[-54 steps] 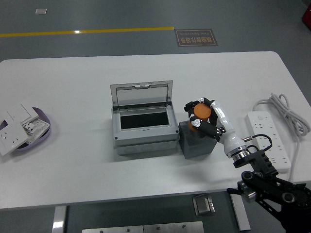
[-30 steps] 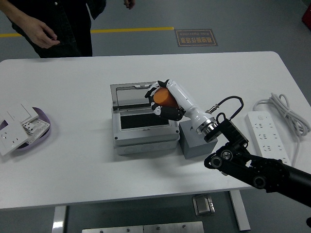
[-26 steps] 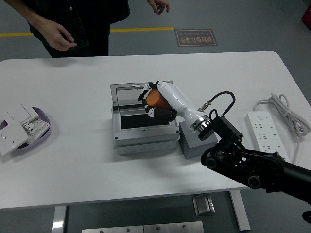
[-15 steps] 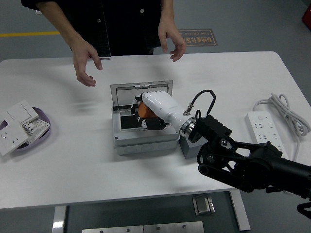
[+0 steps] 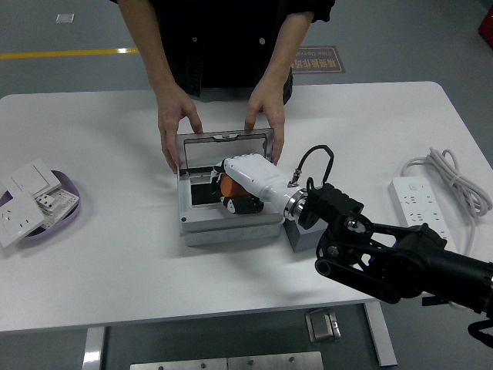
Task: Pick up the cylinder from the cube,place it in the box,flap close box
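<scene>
Head view: the right hand (image 5: 240,187), white-shelled with black fingers, is reached in over the open grey metal box (image 5: 228,206) – its fingers are wrapped around the orange cylinder (image 5: 228,187), which is held right at the box's dark opening, low inside the frame. Whether the cylinder is already touching the bottom can't be made out; most of it is hidden under the hand. The black right arm (image 5: 385,254) is stretched in from the lower right corner, and the dark grey cube (image 5: 302,236) just right of the box is mostly covered by its wrist.

The box's hinged lid (image 5: 224,148) is stood up at the back, and it's gripped by a person in dark clothes at the far side of the white table (image 5: 115,254) – one hand (image 5: 176,126) on its left corner, the other hand (image 5: 265,116) on its right corner.

Off to the left, a purple shallow dish (image 5: 58,210) piled with white wall-switch plates (image 5: 23,199) is sat near the table edge. On the right, a white power strip (image 5: 422,208) with its coiled white cable (image 5: 453,176) is laid well apart from the box.
</scene>
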Robot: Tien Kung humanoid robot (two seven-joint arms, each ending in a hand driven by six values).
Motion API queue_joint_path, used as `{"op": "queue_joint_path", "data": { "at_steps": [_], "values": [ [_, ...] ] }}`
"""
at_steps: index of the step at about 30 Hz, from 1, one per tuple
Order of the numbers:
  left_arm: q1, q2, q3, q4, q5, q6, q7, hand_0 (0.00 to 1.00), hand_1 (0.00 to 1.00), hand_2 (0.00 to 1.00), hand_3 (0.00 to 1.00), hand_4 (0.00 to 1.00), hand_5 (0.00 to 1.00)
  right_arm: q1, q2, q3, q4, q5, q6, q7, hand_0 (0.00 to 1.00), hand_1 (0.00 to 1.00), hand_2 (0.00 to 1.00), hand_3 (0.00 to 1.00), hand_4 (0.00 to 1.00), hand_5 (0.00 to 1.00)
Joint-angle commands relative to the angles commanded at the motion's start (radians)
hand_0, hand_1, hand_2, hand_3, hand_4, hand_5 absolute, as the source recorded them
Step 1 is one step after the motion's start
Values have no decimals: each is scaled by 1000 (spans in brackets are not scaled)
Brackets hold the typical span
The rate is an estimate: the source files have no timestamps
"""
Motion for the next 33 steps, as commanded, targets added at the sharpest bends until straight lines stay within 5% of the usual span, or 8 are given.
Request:
{"op": "queue_joint_path", "data": {
  "at_steps": [1,6,7,18,30,33],
  "values": [
    [0,0,0,0,0,0,0,611,635,627,632,684,250,0,0,0,-1,-2,1,1,896,793,802,808,705,377],
    [0,0,0,0,0,0,0,611,635,627,632,684,250,-1,-1,1,-6,-12,2,5,896,793,802,808,705,377],
    [-1,0,0,0,0,0,0,611,635,628,632,684,250,-1,-1,2,-7,-14,2,6,928,813,813,834,888,507],
    [-1,-3,11,-1,-10,0,-5,611,634,627,631,684,251,-21,-8,22,7,47,-20,53,930,813,817,840,965,556],
    [-1,-7,20,-1,-21,2,-9,611,634,628,632,684,250,-43,-104,76,186,346,-87,141,932,809,809,845,998,599],
    [-1,-6,19,-1,-19,1,-9,611,634,628,631,683,250,-19,-133,90,221,418,-101,148,860,749,749,777,953,549]
  ]
}}
